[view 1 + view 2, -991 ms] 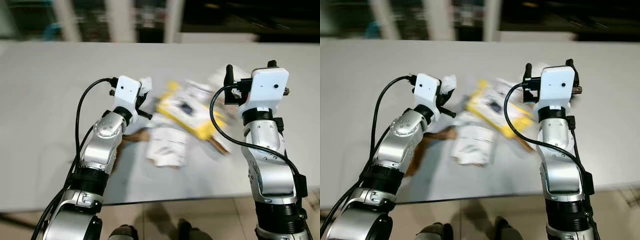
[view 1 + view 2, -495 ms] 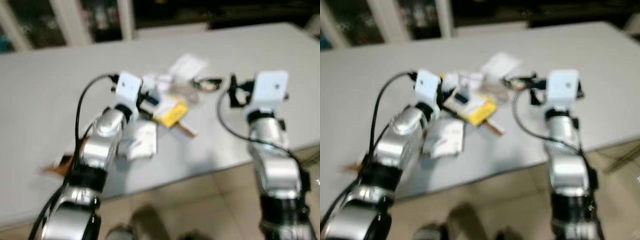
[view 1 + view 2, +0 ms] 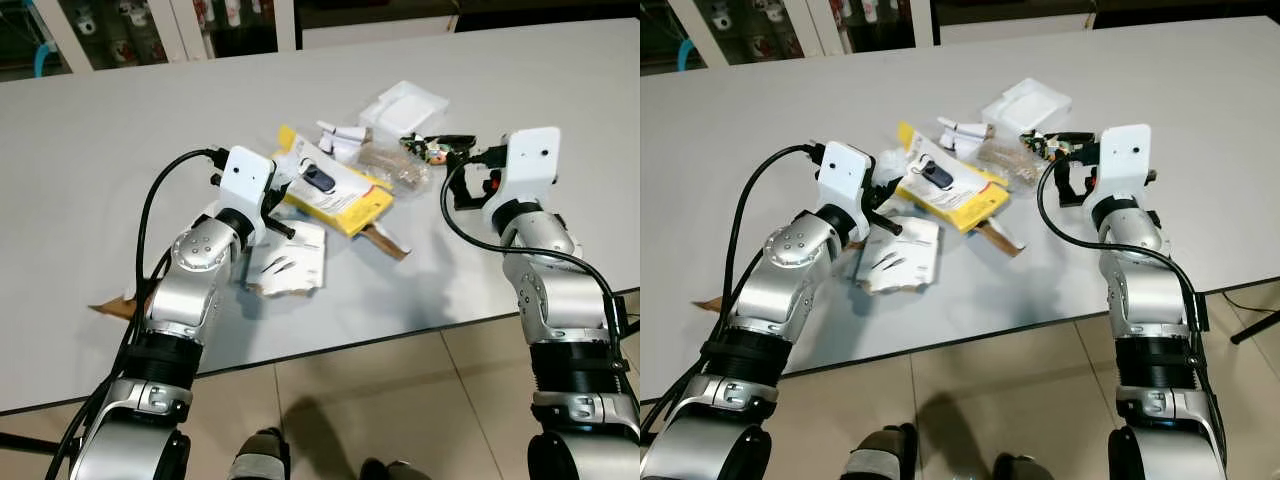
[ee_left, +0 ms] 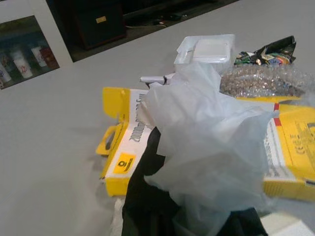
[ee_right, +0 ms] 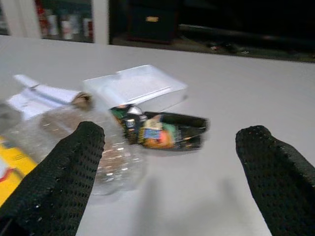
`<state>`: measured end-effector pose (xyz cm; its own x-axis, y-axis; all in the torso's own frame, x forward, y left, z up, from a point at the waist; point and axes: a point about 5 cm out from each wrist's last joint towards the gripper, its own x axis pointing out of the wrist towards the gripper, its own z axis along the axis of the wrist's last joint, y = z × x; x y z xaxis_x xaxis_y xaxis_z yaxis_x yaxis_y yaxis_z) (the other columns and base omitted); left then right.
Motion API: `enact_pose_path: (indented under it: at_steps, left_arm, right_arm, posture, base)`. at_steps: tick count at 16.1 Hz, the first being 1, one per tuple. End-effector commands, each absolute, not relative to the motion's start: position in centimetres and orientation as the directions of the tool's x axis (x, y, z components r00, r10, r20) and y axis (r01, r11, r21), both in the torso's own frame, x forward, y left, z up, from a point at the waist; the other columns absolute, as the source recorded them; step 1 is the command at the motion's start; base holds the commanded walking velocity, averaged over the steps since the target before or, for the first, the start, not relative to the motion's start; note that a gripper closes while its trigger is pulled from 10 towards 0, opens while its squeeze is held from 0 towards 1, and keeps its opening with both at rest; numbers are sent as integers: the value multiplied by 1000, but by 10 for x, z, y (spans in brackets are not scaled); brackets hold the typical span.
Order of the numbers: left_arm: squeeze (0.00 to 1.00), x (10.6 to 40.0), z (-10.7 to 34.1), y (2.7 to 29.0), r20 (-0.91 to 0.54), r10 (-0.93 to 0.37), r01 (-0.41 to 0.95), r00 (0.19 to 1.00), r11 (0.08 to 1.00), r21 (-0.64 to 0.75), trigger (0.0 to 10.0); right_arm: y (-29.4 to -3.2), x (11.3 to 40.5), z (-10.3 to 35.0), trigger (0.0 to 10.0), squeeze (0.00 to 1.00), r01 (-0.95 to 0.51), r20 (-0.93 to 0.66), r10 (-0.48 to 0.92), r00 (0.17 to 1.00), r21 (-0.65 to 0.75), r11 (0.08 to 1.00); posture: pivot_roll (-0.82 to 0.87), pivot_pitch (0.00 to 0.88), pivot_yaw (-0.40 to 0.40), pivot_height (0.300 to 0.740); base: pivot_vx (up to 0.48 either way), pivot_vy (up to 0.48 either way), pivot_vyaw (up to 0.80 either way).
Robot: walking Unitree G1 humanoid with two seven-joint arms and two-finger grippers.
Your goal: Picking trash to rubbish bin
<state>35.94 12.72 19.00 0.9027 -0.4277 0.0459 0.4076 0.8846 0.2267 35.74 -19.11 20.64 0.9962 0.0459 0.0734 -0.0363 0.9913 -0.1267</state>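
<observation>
A pile of trash lies on the grey table (image 3: pixel 120 150): a yellow box (image 3: pixel 340 195), a clear plastic tray (image 3: pixel 403 105), bubble wrap (image 3: pixel 392 168), a white paper packet (image 3: pixel 292 262) and a dark colourful wrapper (image 5: pixel 162 130). My left gripper (image 3: pixel 289 207) hovers over the pile's left side, shut on a crumpled white tissue (image 4: pixel 206 128) that hides its fingertips. My right gripper (image 5: pixel 172 142) is open at the pile's right side. Its two fingers (image 5: pixel 64 182) stand wide apart, just short of the wrapper (image 3: pixel 437 150).
Torn brown cardboard (image 3: pixel 385 240) lies beside the yellow box, and another brown scrap (image 3: pixel 112 306) sits near the table's front edge at the left. Tiled floor (image 3: pixel 400 400) shows below that edge. Shelves (image 3: pixel 130 20) stand behind the table.
The whole picture shifted and blurred as the camera moved, and it is sharp now. My right gripper has moved lower, while the left arm keeps much the same pose, with the white tissue still at the left gripper.
</observation>
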Motion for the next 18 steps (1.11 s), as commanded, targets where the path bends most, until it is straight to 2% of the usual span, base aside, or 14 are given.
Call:
enact_pose_path:
  at_steps: [1,6,14,18]
  left_arm:
    - [0,357,189,131,34,-431,412,902,880,236,10000]
    - [0,350,191,141,22,-421,400,907,876,271,10000]
    - [0,334,195,169,-5,-371,352,929,876,329,10000]
    - [0,325,200,177,-12,-352,333,936,875,352,10000]
  right_arm:
    - [-190,361,208,10000,0,-68,81,77,994,-110,992]
    - [-177,375,204,10000,0,-183,97,192,977,-99,978]
    - [-182,394,206,10000,0,-242,128,252,959,-84,967]
    - [-178,404,207,10000,0,-307,98,309,946,-28,951]
  posture:
    - [343,226,27,740]
    - [393,251,40,740]
    - [503,304,43,740]
    - [554,332,38,740]
  base:
    - [0,0,0]
    - [0,0,0]
    - [0,0,0]
    - [0,0,0]
